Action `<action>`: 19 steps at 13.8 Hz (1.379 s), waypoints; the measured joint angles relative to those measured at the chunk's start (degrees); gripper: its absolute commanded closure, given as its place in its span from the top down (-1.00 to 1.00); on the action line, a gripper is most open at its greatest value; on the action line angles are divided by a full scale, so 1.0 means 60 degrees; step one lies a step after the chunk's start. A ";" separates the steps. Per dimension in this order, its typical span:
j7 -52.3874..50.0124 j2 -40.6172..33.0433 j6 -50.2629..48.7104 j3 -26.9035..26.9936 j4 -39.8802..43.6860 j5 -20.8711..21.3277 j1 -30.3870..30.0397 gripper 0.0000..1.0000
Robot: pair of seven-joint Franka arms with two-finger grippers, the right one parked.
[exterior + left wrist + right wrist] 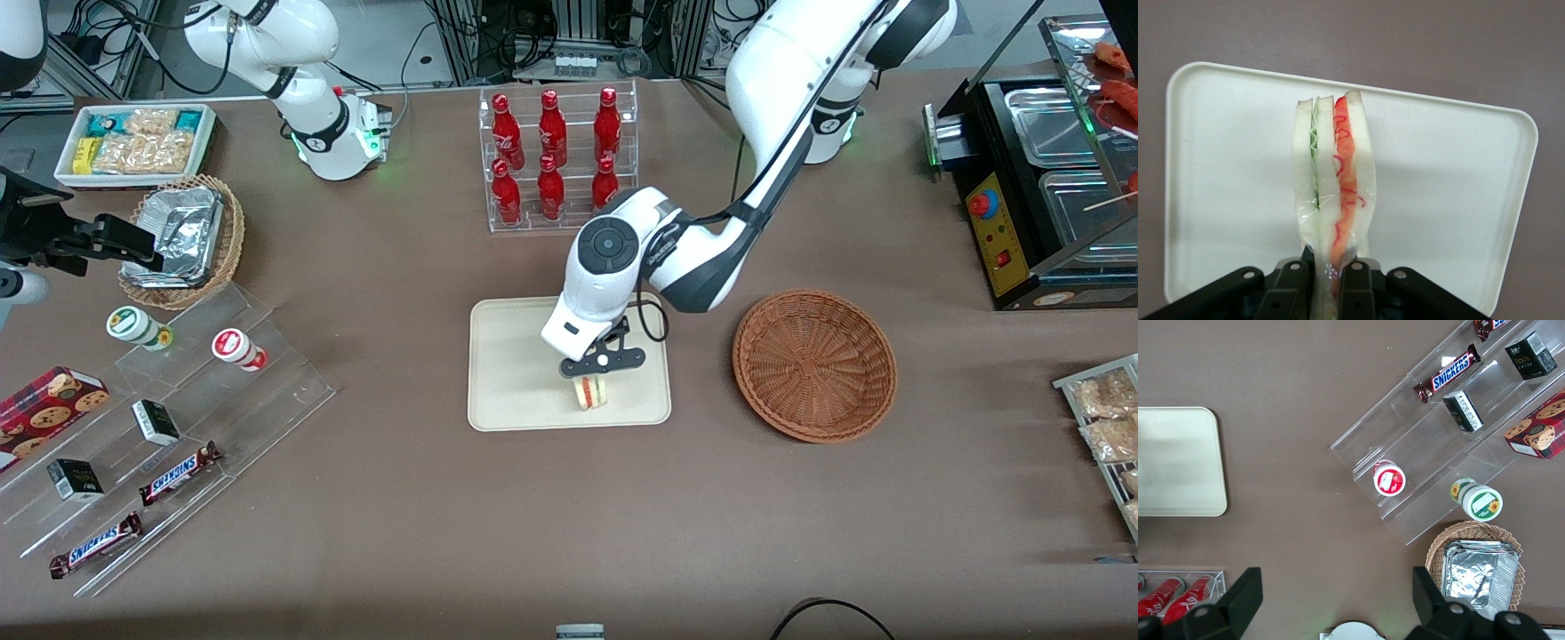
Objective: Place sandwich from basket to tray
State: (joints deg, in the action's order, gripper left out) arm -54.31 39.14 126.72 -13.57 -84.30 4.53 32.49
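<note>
Front view: the sandwich (pixel 591 392) is held edge-up over the tray (pixel 507 373) by the clenched end effector (pixel 594 377); toppling on release is judged likely.

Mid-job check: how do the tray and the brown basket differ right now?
The tray is flat, cream and rectangular with rounded corners; the basket is round, reddish-brown woven wicker with raised sides. The basket holds nothing, while over the tray the gripper is shut on the sandwich, held on edge. Whether the sandwich touches the tray cannot be told. Both rest on the brown table, side by side.
</note>
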 measured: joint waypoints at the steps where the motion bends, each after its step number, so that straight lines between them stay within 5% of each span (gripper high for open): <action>1: 0.0043 0.0146 0.0054 -0.0001 0.0007 0.0049 0.0087 -1.00; 6: 0.0245 0.0705 0.0113 -0.0001 0.0038 0.0490 0.0484 -1.00; 7: 0.0260 0.0739 0.0115 -0.0001 0.0053 0.0493 0.0525 -0.62; 9: 0.0260 0.0772 0.0115 -0.0001 0.0067 0.0494 0.0589 0.99; 19: -0.0447 -0.0191 -0.0417 0.0149 0.0485 0.0542 0.0469 1.00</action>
State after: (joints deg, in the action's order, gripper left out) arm -57.00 38.00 124.22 -12.67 -81.39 7.78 35.30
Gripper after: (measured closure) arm 0.000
